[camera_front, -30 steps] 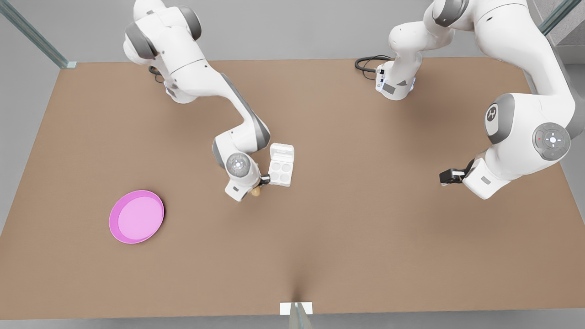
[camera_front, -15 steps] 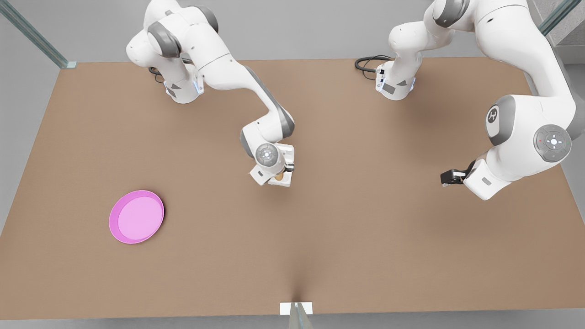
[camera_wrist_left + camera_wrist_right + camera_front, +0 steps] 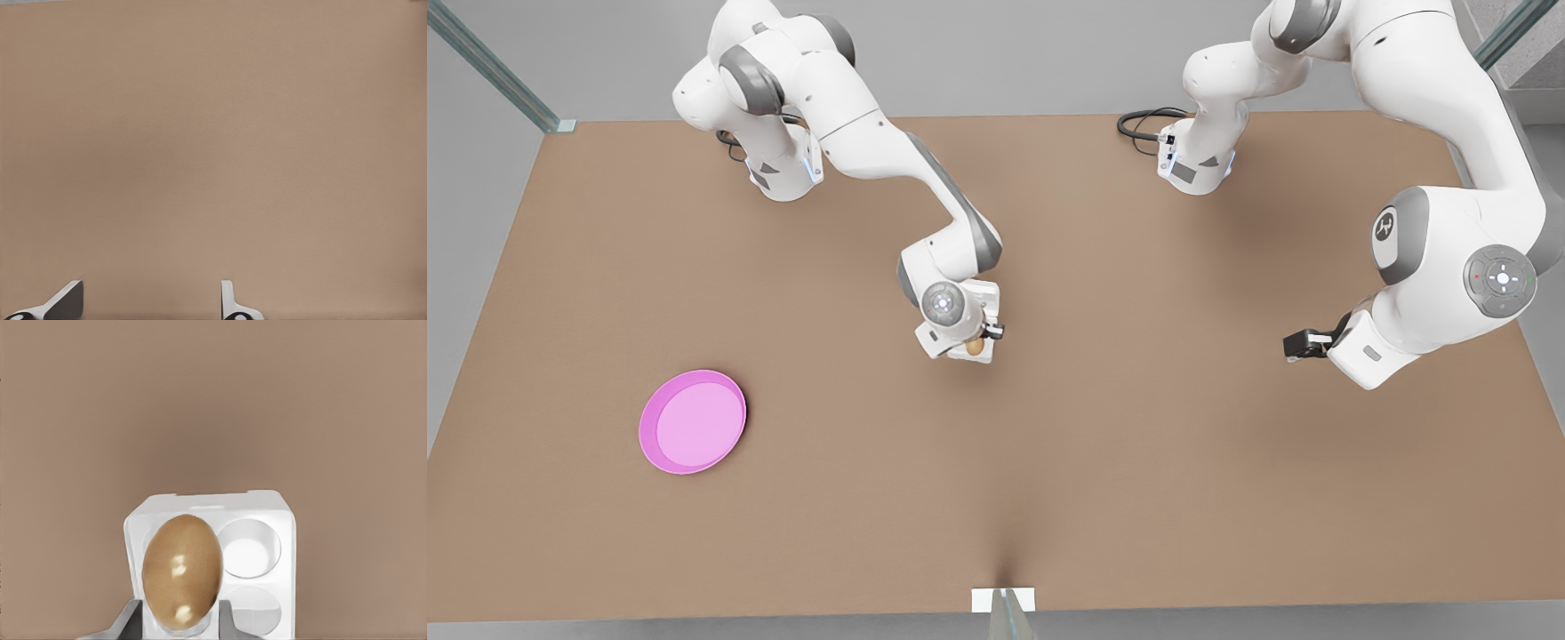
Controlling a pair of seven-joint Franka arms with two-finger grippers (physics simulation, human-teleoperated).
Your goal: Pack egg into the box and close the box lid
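Two fingers of the right gripper (image 3: 179, 623) clamp the egg (image 3: 181, 571) above the box (image 3: 267, 520) for lowering into a cup; the left gripper (image 3: 152, 303) waits, fingers apart.

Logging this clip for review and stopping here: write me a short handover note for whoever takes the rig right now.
Right gripper: shut on the egg, held above the box, over one of its cups; in the front view it hangs mid-table over the carton.
Left gripper: open, holding nothing, waiting above bare table at the front view's right.
Box: lid open, the cups I can see are empty. A pink plate sits apart at the front view's left.
Done: egg picked up and brought over the box.
Left: lower and release the egg into a cup, then close the lid.
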